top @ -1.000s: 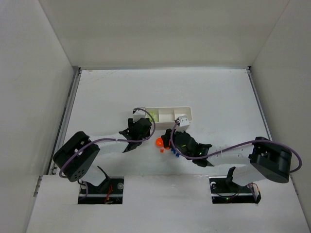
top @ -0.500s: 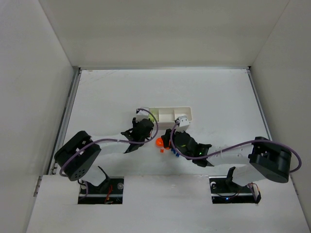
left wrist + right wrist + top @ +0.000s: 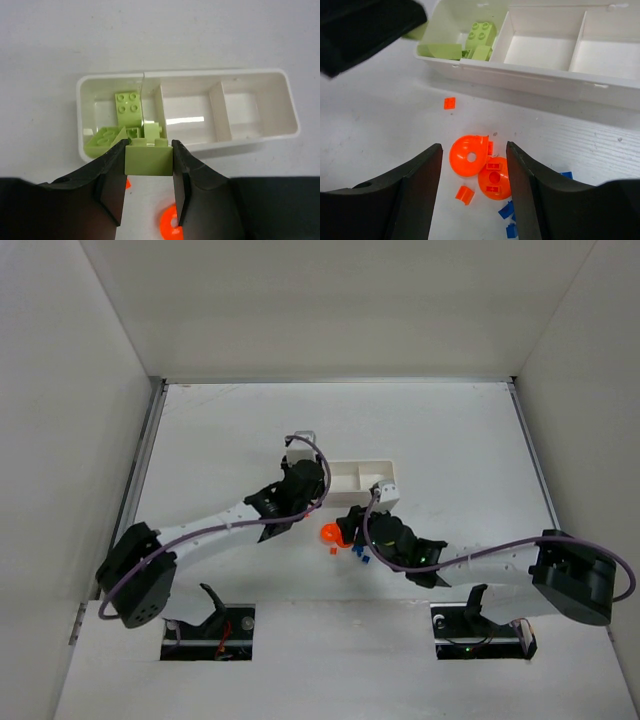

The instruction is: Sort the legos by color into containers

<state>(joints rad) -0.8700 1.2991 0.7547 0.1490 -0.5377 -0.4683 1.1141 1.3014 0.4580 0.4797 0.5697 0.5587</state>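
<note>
I had the left gripper [image 3: 148, 165] pinching a light, stiff, slick green brick [image 3: 148, 157] by its flat sides at the tray's [image 3: 287, 107] near wall, while the right gripper [image 3: 472, 167] hung spread over orange pieces [image 3: 468, 155] before the tray.

From above, the left arm [image 3: 220, 525] covers the left end of the tray [image 3: 365, 475], hiding that compartment, and the blue bricks [image 3: 360, 556] are specks too small to count. In the left wrist view, the green brick [image 3: 148, 161] clamped in the left end effector [image 3: 148, 156] hides part of the tray's near wall, and an orange piece [image 3: 169, 225] sits half behind one finger. In the right wrist view the tray's right end runs off the picture.
</note>
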